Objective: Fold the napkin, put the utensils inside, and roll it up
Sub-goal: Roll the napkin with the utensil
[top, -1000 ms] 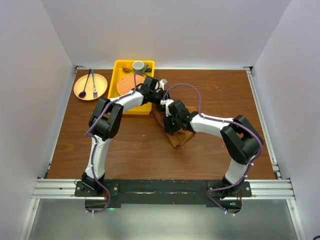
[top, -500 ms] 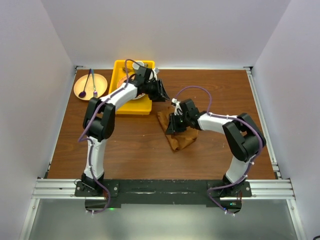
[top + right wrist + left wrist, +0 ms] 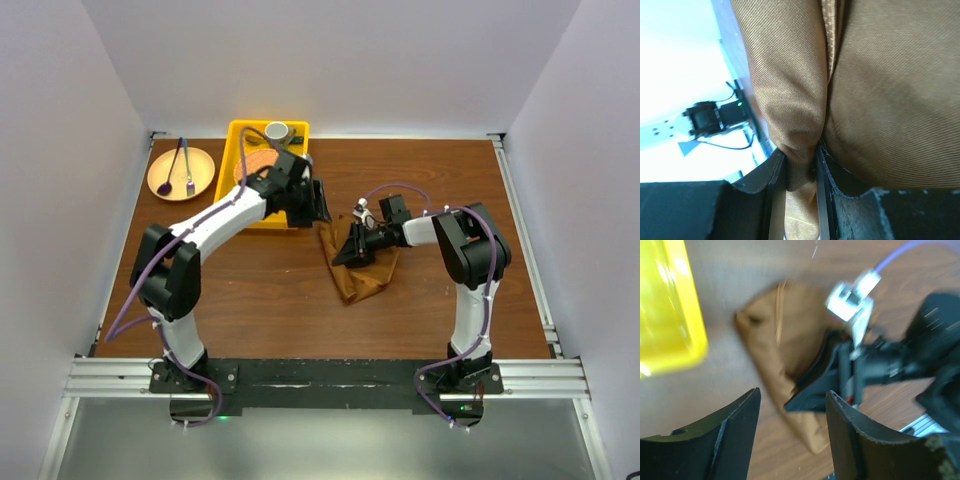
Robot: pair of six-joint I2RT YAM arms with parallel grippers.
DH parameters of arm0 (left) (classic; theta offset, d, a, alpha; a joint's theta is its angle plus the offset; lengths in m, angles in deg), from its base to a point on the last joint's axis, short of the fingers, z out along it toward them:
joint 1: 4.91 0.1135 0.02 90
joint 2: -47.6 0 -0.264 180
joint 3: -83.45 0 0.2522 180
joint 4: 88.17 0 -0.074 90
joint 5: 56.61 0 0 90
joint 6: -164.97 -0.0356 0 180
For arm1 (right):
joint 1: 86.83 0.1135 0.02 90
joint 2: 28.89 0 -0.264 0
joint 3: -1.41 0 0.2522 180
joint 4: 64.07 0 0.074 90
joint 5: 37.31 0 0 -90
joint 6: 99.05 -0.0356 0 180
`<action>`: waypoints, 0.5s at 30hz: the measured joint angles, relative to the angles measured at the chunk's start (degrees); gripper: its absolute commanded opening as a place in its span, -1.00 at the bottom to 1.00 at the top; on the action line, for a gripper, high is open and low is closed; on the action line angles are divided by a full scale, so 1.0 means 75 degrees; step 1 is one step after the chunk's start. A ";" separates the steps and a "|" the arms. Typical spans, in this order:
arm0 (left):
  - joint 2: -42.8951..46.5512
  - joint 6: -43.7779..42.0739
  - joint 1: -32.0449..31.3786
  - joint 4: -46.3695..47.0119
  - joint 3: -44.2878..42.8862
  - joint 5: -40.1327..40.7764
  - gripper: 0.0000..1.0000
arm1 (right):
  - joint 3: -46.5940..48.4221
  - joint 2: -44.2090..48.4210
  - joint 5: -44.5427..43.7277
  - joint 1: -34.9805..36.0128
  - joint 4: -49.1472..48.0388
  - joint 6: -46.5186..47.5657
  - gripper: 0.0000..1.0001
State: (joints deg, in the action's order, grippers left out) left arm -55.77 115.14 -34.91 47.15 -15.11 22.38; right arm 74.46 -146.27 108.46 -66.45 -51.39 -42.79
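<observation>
Both arms stretch toward the middle of the frame.
Just above centre the left gripper (image 3: 318,203) hangs with jaws apart and empty; the right gripper (image 3: 350,250), its forearm level from the right, pinches a fold of napkin (image 3: 365,280).

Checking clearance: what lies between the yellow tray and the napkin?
Only bare wooden tabletop between yellow tray and napkin, seen in the left wrist view.

The left gripper (image 3: 320,208) has spread its jaws wider over the napkin's (image 3: 365,280) far-left corner, seemingly empty in the blurred wrist view. The right gripper (image 3: 345,252) has swung round and now reaches in from the napkin's right.
</observation>
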 measured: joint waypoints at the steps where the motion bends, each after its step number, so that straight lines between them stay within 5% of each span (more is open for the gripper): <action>1: -0.0017 0.0213 -0.0213 -0.0096 0.0154 0.0178 0.27 | -0.0044 -0.0023 0.0134 -0.0079 0.0000 -0.0003 -1.00; 15: -0.1145 0.2702 -0.1078 -0.0580 0.0411 0.1058 0.29 | -0.0157 -0.0143 0.0717 -0.0309 0.0251 0.0373 -1.00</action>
State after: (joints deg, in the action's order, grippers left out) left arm -64.36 135.40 -43.00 42.80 -12.03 30.32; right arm 73.28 -147.34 113.83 -68.77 -49.51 -39.99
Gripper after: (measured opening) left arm 0.646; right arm 0.274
